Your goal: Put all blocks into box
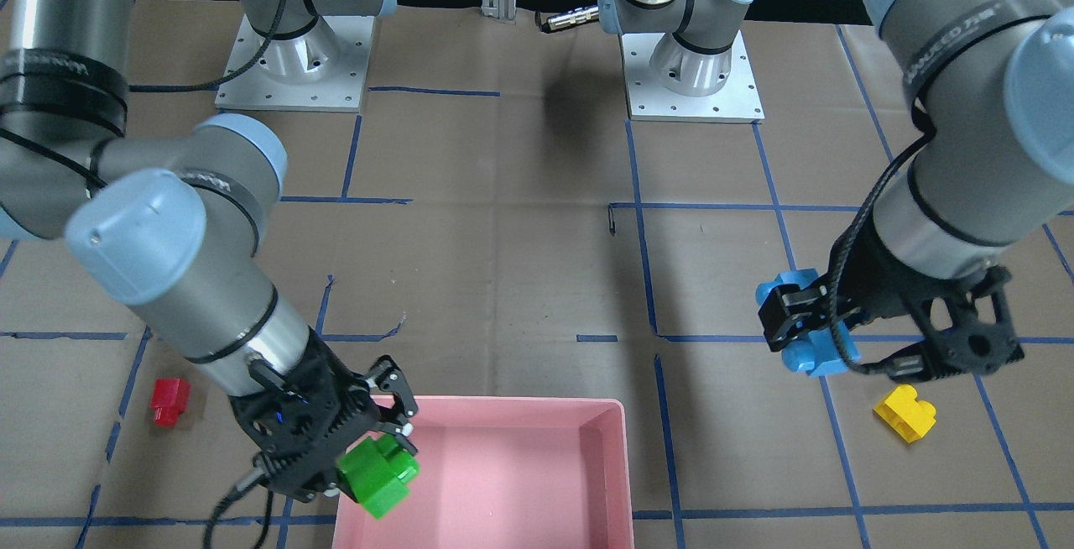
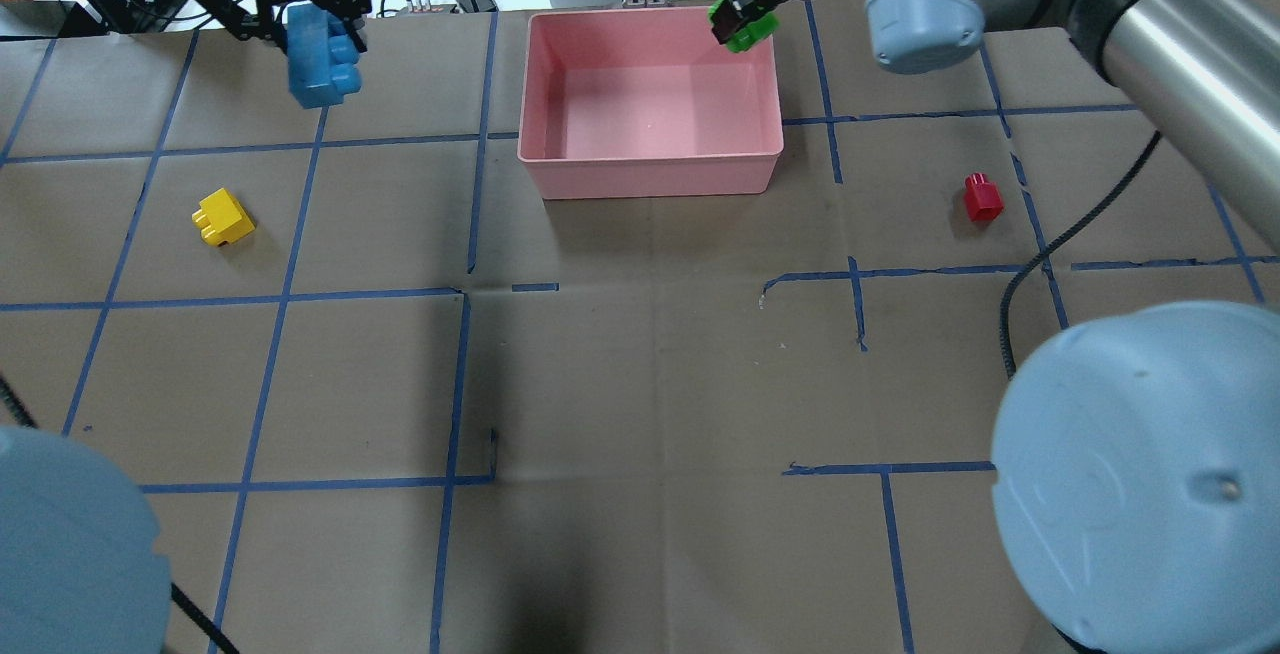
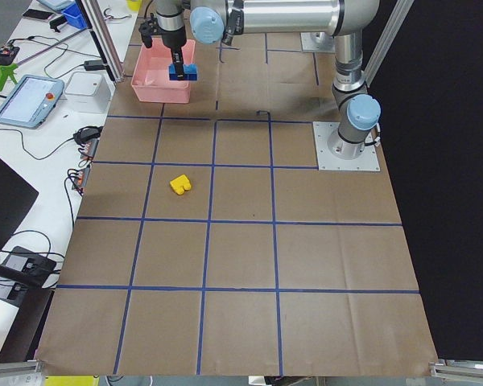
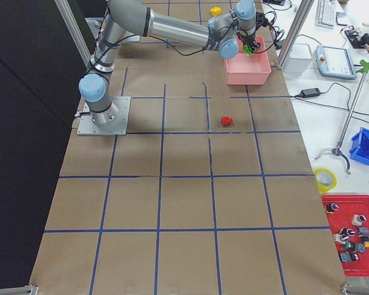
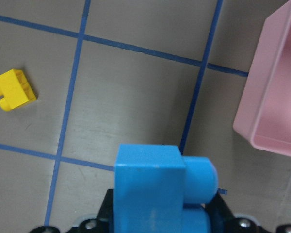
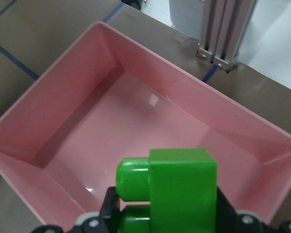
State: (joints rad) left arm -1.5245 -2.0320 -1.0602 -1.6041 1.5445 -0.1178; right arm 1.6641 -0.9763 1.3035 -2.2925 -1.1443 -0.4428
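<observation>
Table [image 3: 241,265] is covered in brown paper with a blue tape grid [image 3: 205,221]. A white bench [image 3: 40,153] alongside holds a tablet [image 3: 28,100]. Black backdrop [image 3: 455,121] opposite.

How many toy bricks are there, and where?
4: green brick in the right hand over the pink box, blue brick in the left hand, yellow brick and red brick lying on the table.

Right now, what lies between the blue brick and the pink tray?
Nothing. In the overhead view, only brown paper and one blue tape line separate the blue brick from the pink tray.
</observation>
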